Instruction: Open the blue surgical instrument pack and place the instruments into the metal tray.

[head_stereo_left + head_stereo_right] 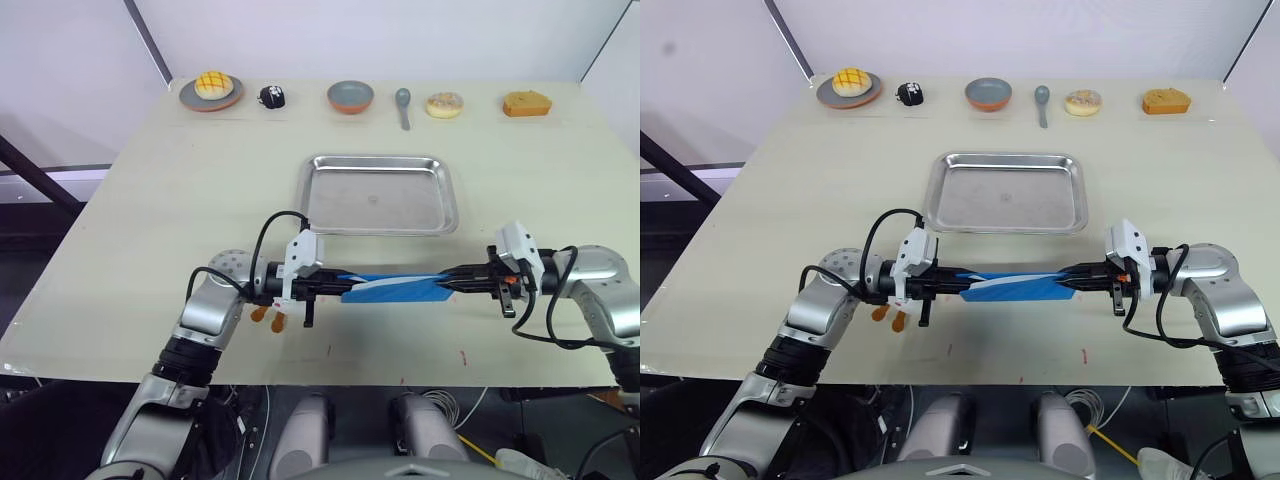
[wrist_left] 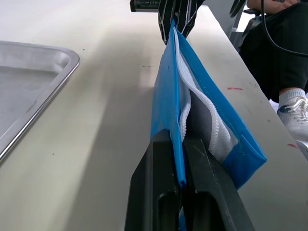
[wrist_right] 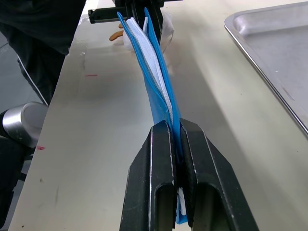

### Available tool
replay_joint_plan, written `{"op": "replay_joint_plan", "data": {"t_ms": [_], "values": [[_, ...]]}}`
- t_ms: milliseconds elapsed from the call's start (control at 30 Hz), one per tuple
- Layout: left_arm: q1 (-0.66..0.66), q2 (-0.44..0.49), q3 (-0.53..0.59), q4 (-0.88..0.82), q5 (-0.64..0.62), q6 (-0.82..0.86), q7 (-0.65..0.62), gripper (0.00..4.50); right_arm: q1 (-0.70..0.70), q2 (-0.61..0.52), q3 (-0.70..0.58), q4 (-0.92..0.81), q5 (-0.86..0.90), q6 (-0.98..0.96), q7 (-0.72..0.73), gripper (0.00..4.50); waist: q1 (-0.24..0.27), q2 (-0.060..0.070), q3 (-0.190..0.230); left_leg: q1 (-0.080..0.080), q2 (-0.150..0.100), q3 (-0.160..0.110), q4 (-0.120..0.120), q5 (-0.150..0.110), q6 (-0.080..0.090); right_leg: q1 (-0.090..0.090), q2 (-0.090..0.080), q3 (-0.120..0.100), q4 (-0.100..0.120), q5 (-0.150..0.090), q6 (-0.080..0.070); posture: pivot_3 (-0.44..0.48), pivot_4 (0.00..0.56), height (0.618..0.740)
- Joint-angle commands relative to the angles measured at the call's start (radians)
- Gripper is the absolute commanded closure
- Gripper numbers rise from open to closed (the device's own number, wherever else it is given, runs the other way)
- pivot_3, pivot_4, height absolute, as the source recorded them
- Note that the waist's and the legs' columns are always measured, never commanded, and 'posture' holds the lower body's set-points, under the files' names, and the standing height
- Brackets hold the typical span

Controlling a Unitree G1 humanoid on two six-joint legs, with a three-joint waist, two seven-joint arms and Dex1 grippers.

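A flat blue surgical instrument pack (image 1: 396, 288) with a white zipper along its opened edge hangs stretched between two arms above the near edge of the pale counter (image 1: 150, 220), at six o'clock from the one shallow rectangular stainless-steel tray (image 1: 378, 193). The left gripper (image 2: 182, 159) has its two black fingers pressed together on one end of the pouch, and the right gripper (image 3: 176, 144) pinches the opposite end the same way, so the pack stands on edge, taut and clear of the counter surface. The tray holds nothing, and no instruments can be seen inside the pouch from these angles; the task looks to be at its opening stage. To do this step well, the pack likely needs to be lowered and laid flat on the counter in front of the tray. Along the far edge sit six items: a plate with a yellow bun (image 1: 211, 92), a small black object (image 1: 272, 96), one grey bowl (image 1: 350, 96), one grey spoon (image 1: 403, 106), a doughnut (image 1: 444, 104) and an orange cake slice (image 1: 527, 103).
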Motion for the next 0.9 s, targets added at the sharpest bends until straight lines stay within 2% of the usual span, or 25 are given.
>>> {"op": "replay_joint_plan", "data": {"t_ms": [33, 133, 200, 267, 500, 567, 733, 900], "values": [[-0.010, -0.004, -0.010, 0.020, 0.015, -0.029, 0.005, 4.38, -0.001, -0.017, 0.001, -0.007, -0.010, 0.038, -0.013, 4.50, 0.001, 0.000, 0.000, 0.000, 0.000, 0.000, 0.000, 0.000, 0.000, 0.000, 0.000, 0.000, 0.000, 0.000, 0.000, 0.000, 0.150, 0.740], [-0.020, -0.007, -0.012, 0.032, 0.018, -0.033, 0.007, 4.50, 0.006, -0.028, -0.013, -0.026, 0.004, 0.067, -0.020, 3.52, 0.002, 0.000, 0.000, 0.000, 0.000, 0.000, 0.000, 0.000, 0.000, 0.000, 0.000, 0.000, 0.000, 0.000, 0.000, 0.000, 0.150, 0.740], [-0.028, -0.008, -0.012, 0.037, 0.019, -0.033, 0.007, 4.50, 0.011, -0.023, -0.035, -0.038, 0.004, 0.062, -0.046, 2.53, 0.003, 0.000, 0.000, 0.000, 0.000, 0.000, 0.000, 0.000, 0.000, 0.000, 0.000, 0.000, 0.000, 0.000, 0.000, 0.000, 0.150, 0.740], [-0.037, -0.009, -0.012, 0.046, 0.019, -0.032, 0.006, 4.50, 0.025, -0.053, -0.075, -0.074, 0.049, 0.135, -0.058, 1.75, 0.003, 0.000, 0.000, 0.000, 0.000, 0.000, 0.000, 0.000, 0.000, 0.000, 0.000, 0.000, 0.000, 0.000, 0.000, 0.000, 0.150, 0.740], [-0.075, -0.017, -0.015, 0.086, 0.024, -0.036, 0.005, 4.50, 0.084, -0.147, -0.248, -0.205, 0.257, 0.378, -0.090, 1.75, 0.012, 0.001, 0.000, -0.002, -0.001, -0.001, 0.000, 0.000, 0.000, -0.001, 0.000, -0.001, 0.000, 0.000, 0.000, 0.000, 0.150, 0.740], [-0.086, -0.021, -0.017, 0.100, 0.027, -0.039, 0.005, 4.50, 0.093, -0.150, -0.288, -0.220, 0.309, 0.434, -0.111, 2.25, 0.015, 0.001, 0.000, -0.002, 0.000, -0.002, 0.000, 0.000, 0.000, -0.001, 0.000, -0.001, 0.000, 0.000, 0.000, 0.000, 0.150, 0.740], [-0.106, -0.030, -0.021, 0.126, 0.036, -0.047, 0.005, 4.50, 0.120, -0.153, -0.289, -0.259, 0.312, 0.456, -0.148, 4.46, 0.018, 0.001, 0.000, -0.003, -0.001, -0.001, 0.001, 0.000, 0.000, -0.001, 0.000, -0.001, 0.000, 0.000, 0.000, 0.000, 0.150, 0.740], [-0.117, -0.038, -0.024, 0.135, 0.046, -0.052, 0.007, 4.50, 0.116, -0.160, -0.244, -0.262, 0.260, 0.434, -0.169, 4.46, 0.019, 0.001, 0.000, -0.003, -0.001, -0.001, 0.001, 0.000, 0.000, -0.001, 0.001, -0.001, 0.000, 0.000, 0.000, 0.000, 0.150, 0.740]]}}
